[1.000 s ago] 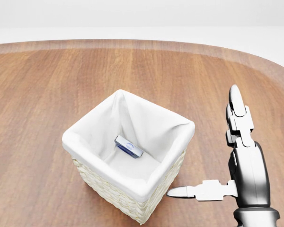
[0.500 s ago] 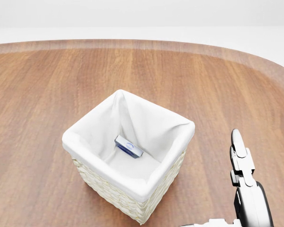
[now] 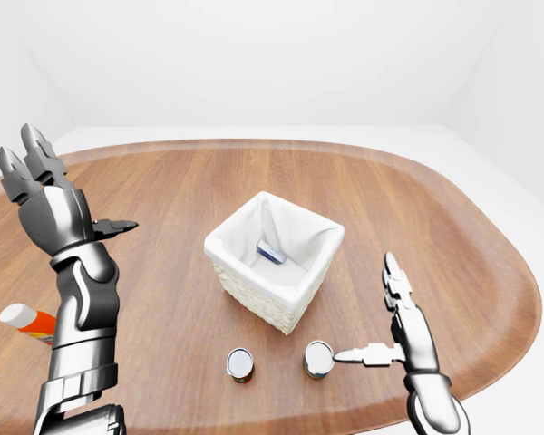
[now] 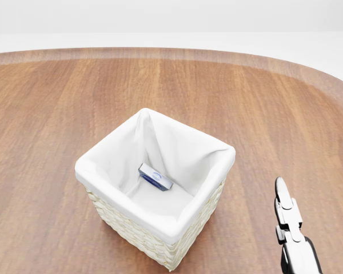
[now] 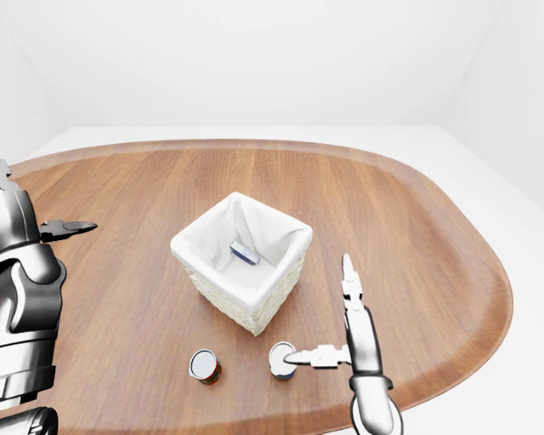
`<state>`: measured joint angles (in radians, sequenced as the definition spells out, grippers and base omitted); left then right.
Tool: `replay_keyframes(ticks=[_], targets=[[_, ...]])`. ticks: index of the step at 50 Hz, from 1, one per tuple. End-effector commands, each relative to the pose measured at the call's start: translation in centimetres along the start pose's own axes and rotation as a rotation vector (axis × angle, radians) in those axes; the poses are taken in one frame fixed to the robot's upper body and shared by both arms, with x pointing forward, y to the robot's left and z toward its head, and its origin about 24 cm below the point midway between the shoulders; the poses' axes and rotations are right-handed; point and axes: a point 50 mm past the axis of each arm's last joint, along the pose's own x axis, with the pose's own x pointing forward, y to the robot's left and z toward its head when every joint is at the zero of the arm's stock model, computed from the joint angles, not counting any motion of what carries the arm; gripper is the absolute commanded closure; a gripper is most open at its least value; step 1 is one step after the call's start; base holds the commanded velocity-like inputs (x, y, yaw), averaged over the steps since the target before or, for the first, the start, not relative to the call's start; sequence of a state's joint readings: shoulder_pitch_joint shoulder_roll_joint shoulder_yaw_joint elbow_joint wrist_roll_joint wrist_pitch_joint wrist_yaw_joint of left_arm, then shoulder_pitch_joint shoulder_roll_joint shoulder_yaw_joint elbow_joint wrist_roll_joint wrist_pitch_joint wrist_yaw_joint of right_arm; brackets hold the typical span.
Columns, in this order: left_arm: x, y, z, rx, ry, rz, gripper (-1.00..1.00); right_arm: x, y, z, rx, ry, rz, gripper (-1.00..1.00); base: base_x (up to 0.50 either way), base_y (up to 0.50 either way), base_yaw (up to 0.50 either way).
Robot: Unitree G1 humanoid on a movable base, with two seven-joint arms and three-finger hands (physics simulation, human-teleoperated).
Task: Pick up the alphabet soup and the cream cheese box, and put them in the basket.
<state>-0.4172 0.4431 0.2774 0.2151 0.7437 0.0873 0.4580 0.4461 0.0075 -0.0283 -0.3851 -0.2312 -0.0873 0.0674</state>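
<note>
We see the cream cheese box (image 4: pixel 155 177) already inside the basket (image 3: pixel 254 294), so our right hand (image 3: pixel 394 331), fingers spread, reaches the nearer can (image 3: pixel 318 359) just below it, while our left hand (image 3: pixel 50 195) is raised open, well left of it.

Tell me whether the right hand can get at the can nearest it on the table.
Probably yes. The right hand is open, its thumb tip at the rim of the nearer can, with nothing between them. The basket stands apart, above it in the left-eye view.

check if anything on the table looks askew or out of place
One thing: a red-and-white bottle lies on its side at the left-eye view's left edge, partly behind the left arm. The two cans stand upright, and the small box lies tilted in the basket.
</note>
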Motion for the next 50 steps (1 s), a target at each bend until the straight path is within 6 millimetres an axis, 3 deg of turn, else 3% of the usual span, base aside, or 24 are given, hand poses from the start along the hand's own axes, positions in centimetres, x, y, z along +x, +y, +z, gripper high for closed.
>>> replay_keyframes(ticks=[1,14,23,50], targets=[[0.0,0.0,0.0,0.002,-0.002,0.000,-1.00,-0.2,0.1,-0.3,0.004,0.015,0.012,-1.00,0.00,0.00,0.00],[0.0,0.0,0.0,0.002,-0.002,0.000,-1.00,-0.2,0.1,-0.3,0.004,0.015,0.012,-1.00,0.00,0.00,0.00],[0.1,-0.2,-0.1,0.005,0.005,-0.014,-1.00,-1.2,0.3,-2.3,0.032,0.115,0.010,-1.00,0.00,0.00,0.00],[-0.1,-0.3,0.0,0.012,-0.005,-0.027,-1.00,-3.5,0.8,-3.6,0.044,0.210,0.049,-1.00,0.00,0.00,0.00]])
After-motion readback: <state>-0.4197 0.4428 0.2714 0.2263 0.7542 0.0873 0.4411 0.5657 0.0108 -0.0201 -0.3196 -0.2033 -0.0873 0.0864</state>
